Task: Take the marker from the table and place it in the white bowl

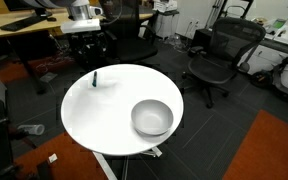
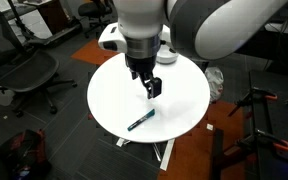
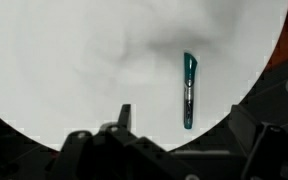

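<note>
Black office chairs and a wooden desk stand on dark carpet with orange patches.

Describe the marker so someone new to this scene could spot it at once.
Start at the round white table. Near its edge, well apart from the white bowl, lies the marker: a short, thin, dark teal stick, the only slim coloured thing on the top.

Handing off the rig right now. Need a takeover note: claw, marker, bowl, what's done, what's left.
Claw: open, empty, above the table, touching nothing.
Marker: lying flat on the table near its edge, apart from the bowl.
White bowl: upright on the table, empty.
Done: nothing; marker not yet grasped.
Left: lower onto the marker, grip it, carry it to the bowl, release.
</note>
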{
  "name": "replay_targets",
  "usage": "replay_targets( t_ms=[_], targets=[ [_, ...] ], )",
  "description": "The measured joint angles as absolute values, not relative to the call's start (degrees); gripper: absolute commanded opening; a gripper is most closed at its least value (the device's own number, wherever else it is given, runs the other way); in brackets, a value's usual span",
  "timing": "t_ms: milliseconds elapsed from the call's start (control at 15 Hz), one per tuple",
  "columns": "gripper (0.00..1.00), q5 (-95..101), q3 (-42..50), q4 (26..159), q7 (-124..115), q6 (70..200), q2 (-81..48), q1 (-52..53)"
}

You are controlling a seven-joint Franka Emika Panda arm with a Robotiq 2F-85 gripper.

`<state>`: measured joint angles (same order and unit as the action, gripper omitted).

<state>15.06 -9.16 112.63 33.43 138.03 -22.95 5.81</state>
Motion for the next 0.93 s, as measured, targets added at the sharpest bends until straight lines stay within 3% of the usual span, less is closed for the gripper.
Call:
replay_targets(
  t_ms=[933],
  targets=[
    [1.00,15.1,-10.2,104.1,41.4,143.8,-39.1,5.8]
  ],
)
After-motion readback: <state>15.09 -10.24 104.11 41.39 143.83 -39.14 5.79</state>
